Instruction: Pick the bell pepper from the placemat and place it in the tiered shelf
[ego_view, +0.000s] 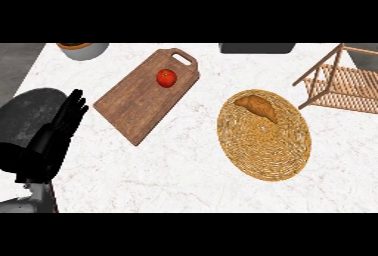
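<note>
- Left hand (68, 117) rests at left, fingers straight, holding nothing.
- Woven placemat (264, 135) carries a brown croissant-like item (258, 107), no bell pepper.
- Risk: grabbing the red tomato (166, 77) on the cutting board (146, 95) instead.

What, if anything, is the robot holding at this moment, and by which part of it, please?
Nothing is held. The left hand rests open at the counter's left edge with straight fingers, well apart from the red tomato on the cutting board. The right hand is out of view.

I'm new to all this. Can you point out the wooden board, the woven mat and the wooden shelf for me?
wooden board (136, 107): head view, bare middle of its face.
woven mat (266, 145): head view, bare weave near its middle.
wooden shelf (347, 89): head view, slatted lower tier.
</note>
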